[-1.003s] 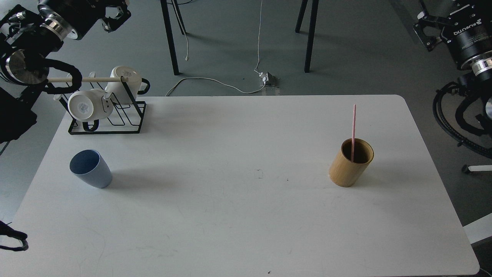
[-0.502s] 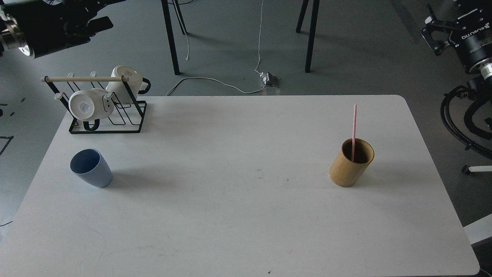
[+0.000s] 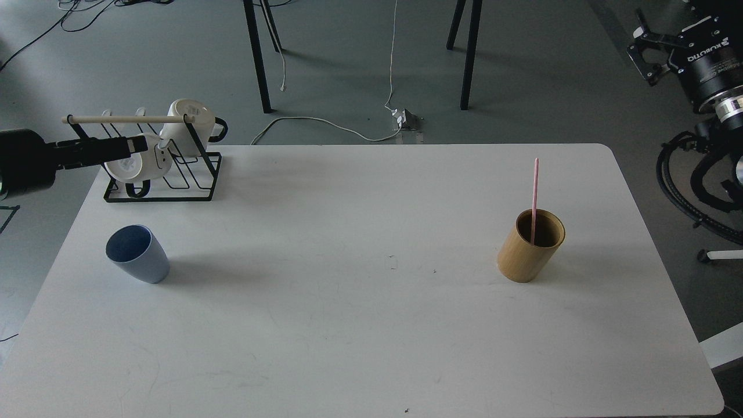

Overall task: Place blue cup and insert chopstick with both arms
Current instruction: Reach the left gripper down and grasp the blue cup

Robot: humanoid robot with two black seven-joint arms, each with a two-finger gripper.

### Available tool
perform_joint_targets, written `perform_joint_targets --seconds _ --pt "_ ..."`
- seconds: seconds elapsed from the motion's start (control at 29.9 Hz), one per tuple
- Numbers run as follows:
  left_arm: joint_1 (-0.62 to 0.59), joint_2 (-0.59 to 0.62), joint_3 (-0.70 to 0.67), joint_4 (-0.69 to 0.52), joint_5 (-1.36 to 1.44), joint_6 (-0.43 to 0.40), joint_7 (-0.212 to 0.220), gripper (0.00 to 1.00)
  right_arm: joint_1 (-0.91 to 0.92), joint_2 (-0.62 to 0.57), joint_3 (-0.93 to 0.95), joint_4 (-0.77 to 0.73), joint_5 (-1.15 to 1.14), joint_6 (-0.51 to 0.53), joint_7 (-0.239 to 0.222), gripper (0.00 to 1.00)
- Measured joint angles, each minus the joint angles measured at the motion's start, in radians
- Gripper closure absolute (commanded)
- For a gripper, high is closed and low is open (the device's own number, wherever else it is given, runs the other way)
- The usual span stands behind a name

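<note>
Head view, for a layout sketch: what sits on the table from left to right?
Blue cup → black wire rack with white mugs → bamboo holder with the pink chopstick standing in it.

Black rack (image 3: 191, 174) with white mugs (image 3: 186, 119), bamboo cylinder (image 3: 528, 249).

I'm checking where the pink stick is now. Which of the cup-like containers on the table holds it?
The tan bamboo cylinder on the right holds the pink chopstick. The blue cup at left and the white mugs on the rack hold nothing visible.
</note>
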Motion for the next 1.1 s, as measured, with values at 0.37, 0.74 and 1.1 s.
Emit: perform_joint_targets --seconds 0.37,0.74,1.1 --pt "0.076 -0.010 0.164 0.097 0.148 0.176 -0.043 0.12 0.007 0.028 0.001 0.004 -0.002 0.000 0.000 0.00" --pt "0.076 -0.119 0.276 0.238 0.151 0.282 -0.067 0.29 0.008 0.029 0.003 0.006 -0.002 0.000 0.000 0.00" --pt "0.076 -0.187 0.306 0.354 0.181 0.283 -0.107 0.69 0.011 0.028 0.003 0.009 -0.002 0.000 0.000 0.00"
